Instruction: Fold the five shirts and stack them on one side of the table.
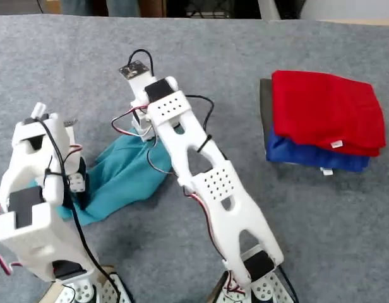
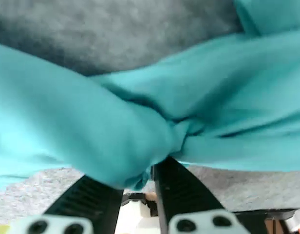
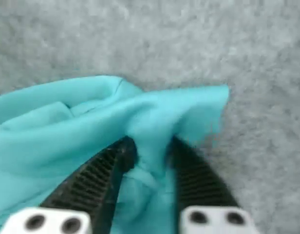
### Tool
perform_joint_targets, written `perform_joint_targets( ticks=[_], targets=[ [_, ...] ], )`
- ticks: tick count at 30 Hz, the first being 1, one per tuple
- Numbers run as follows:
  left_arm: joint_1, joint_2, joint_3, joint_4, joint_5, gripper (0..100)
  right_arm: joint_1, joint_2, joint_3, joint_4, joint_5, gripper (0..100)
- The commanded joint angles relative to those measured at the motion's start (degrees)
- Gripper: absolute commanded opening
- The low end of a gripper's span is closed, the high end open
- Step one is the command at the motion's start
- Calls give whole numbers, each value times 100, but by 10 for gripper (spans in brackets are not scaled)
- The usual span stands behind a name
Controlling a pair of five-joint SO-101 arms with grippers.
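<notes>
A soft teal shirt (image 1: pixel 122 173) lies crumpled in loose folds on the grey, felt-like desk (image 1: pixel 321 227), under both white arms. The left jaws are closed on a bunched ridge of its cloth. The right jaws pinch a fold near one pointed corner. Well apart to the right, a red shirt (image 1: pixel 324 110) lies folded into a flat rectangle on a blue shirt (image 1: pixel 295 154), with a dark shirt (image 1: pixel 265 101) showing at the edge beneath.

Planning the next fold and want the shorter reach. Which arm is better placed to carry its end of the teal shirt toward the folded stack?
Probably the right. The right gripper pinches the teal shirt at the edge nearer the stack. The left gripper holds the bunched end farther away.
</notes>
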Motion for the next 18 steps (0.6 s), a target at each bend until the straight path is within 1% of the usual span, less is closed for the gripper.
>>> perform_joint_targets(
  ticks=[1,3,5,7,9,11,13,18],
  targets=[
    [-171,-589,277,0,-246,31,325,4,-295,273,-35,25],
    [-207,-862,330,26,-387,29,396,13,-699,703,-44,13],
    [-215,-1169,409,97,-624,29,554,-40,-892,686,-62,13],
    [-198,-1433,400,448,-905,29,686,-286,-813,695,-53,13],
    [-215,-1714,400,853,-1363,29,870,-681,-426,695,-44,13],
    [-382,-1952,391,1213,-1846,29,1020,-1235,251,695,105,13],
    [-681,-2180,391,1398,-2163,29,1116,-1921,1156,686,325,13],
    [-1780,-2593,391,1442,-2822,29,1125,-3864,3811,677,870,13]
  ],
)
